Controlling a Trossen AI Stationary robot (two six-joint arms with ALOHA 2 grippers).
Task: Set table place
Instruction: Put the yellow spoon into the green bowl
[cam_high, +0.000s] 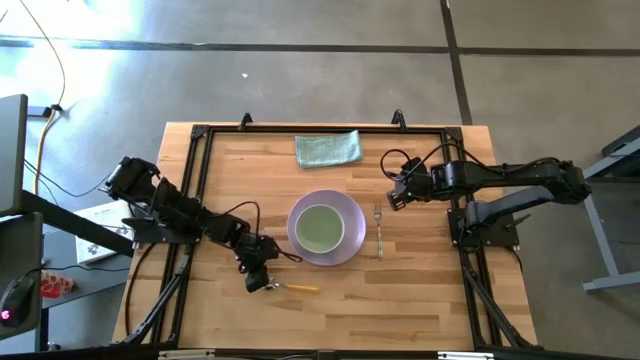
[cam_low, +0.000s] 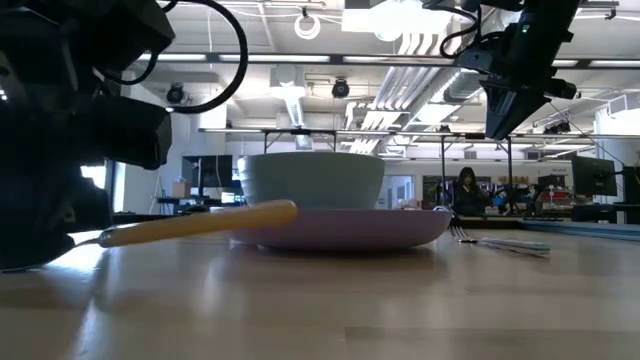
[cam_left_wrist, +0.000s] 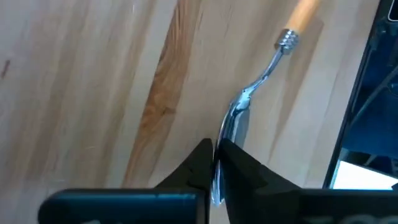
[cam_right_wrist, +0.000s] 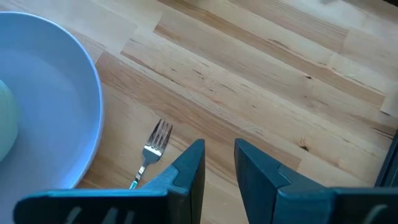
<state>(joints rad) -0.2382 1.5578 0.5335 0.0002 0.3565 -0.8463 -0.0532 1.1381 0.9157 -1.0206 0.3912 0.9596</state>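
The lilac plate (cam_high: 352, 243) lies at the table's middle with the pale green bowl (cam_high: 320, 227) standing on it; both also show in the low view, the plate (cam_low: 400, 228) and the bowl (cam_low: 312, 180). The silvery fork (cam_high: 379, 231) lies flat just right of the plate, tines toward the far edge. My left gripper (cam_high: 258, 281) is shut on the spoon (cam_left_wrist: 261, 78) near the front edge, left of the plate. My right gripper (cam_right_wrist: 219, 163) is open and empty, hovering beyond the fork's tines (cam_right_wrist: 158, 134). My left gripper pinches the spoon's metal bowl end (cam_left_wrist: 235, 121) between its two fingers. The spoon runs straight out ahead of the fingers, toward the table's right. Its yellow-orange handle (cam_low: 200, 222) slants up toward its free end, which is off the wood.
A folded green cloth (cam_high: 328, 149) lies at the far edge, behind the plate. The black metal frame (cam_high: 195, 170) edges the wooden top (cam_high: 420, 290). Bare wood shows in front of the plate and to the right of the fork.
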